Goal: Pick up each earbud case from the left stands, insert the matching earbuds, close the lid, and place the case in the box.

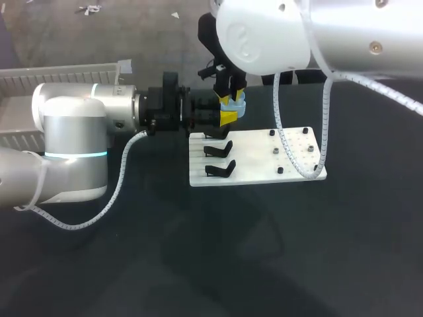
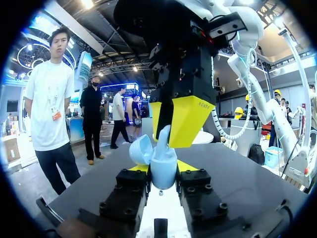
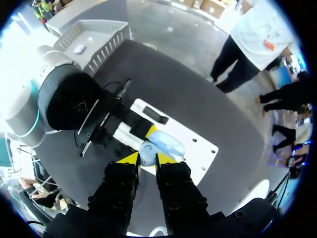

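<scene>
**Item 1. Table** (image 1: 297, 251). Dark top that carries everything below.

**Item 2. Left arm** (image 1: 73, 132). It comes in level from my left. I judge it works as a vice, presenting the case at a fixed height for the other arm.

**Item 3. Right arm** (image 1: 264, 33). It comes down from my right over the same spot, so its push runs straight into the case.

**Item 4. Box** (image 1: 59, 76). Grey crate at the far left, behind the left arm and well apart from the work. This is the destination, not yet needed.

**Item 5. Board** (image 1: 264, 165). White plate just beside and below both grippers. It has black stands (image 1: 221, 168) on its left half and small pegs (image 1: 274, 150) on its right. The two nearer stands hold nothing.

**Item 6. Left gripper** (image 2: 163, 171). Clenched on the case from two sides, low on the body, which leaves the mouth free.

**Item 7. Right gripper** (image 2: 171, 124). Directly above the case, pinching the earbud by its stem as far as I can judge.

**Item 8. Case** (image 2: 163, 166). Pale blue, held upright in the left gripper over the board's far left corner. Its lid (image 2: 140, 148) is swung open to one side, so the opening faces the descending fingers.

**Item 9. Earbud** (image 2: 164, 136). Pale blue, stem up between the yellow tips, lower end at the case's mouth. I cannot tell whether it is fully seated. The lid cannot be closed until it is.
</scene>
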Motion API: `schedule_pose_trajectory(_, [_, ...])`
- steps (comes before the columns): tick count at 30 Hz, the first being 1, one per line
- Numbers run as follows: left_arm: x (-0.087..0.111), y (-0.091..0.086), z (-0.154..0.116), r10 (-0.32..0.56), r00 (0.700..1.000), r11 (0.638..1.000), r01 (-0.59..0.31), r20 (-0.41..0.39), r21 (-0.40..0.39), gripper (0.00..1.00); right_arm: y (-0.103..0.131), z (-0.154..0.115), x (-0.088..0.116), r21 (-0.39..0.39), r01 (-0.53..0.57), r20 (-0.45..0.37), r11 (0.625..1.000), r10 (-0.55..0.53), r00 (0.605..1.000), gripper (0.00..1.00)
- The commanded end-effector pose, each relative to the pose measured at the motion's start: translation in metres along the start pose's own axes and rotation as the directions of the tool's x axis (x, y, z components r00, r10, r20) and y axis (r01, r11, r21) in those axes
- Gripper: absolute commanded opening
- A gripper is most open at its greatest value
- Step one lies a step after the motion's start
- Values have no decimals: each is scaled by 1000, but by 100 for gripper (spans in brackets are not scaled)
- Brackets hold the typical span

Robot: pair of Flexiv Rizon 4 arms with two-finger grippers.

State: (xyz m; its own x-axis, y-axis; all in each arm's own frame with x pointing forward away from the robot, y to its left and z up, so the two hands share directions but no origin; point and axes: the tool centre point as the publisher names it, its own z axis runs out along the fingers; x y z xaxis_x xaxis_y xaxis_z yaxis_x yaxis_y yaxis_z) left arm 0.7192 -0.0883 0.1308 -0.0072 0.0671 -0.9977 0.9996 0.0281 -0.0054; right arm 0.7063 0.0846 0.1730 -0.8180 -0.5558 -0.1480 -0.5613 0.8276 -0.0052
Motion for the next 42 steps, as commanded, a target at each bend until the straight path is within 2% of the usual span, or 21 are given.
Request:
schedule_pose_trajectory(1, [0, 0, 0, 1, 1000, 1000, -1, 1, -2, 0, -2, 2, -2, 2, 1, -6, 1000, -1, 1000, 0])
schedule_pose_trajectory(19, [0, 0, 0, 1, 1000, 1000, -1, 1, -2, 0, -1, 5, -2, 14, 19, -17, 1000, -18, 1000, 0])
schedule_pose_trajectory(42, [0, 0, 0, 1, 1000, 1000, -1, 1, -2, 0, -4, 7, -2, 71, 71, -39, 995, -69, 997, 0])
